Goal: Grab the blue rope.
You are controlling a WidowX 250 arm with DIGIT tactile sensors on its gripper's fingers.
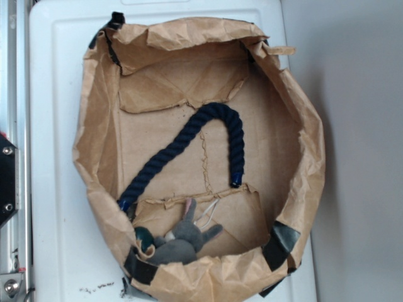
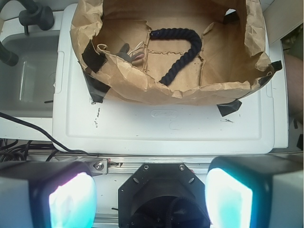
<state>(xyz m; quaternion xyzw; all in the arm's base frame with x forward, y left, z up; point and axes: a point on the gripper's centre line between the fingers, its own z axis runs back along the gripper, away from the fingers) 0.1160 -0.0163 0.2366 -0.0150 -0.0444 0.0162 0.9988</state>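
The blue rope point(image 1: 195, 135) lies arched on the floor of the paper bag point(image 1: 302, 126); the end effector point(image 2: 151, 199) is spread wide, empty, well short; descend inside the walls, straddle the arch crown, avoid the plush toy point(image 1: 179, 242).

a crumpled brown paper tray point(image 1: 101, 145) on a white lid point(image 2: 166, 128) holds what seems a grey plush toy point(image 1: 179, 242).

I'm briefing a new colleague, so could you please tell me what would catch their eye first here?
The blue rope stands out, arched across the floor of a crumpled brown paper bag on a white surface. A grey plush toy lies at the bag's near edge. In the wrist view, the end effector is well away from the bag.
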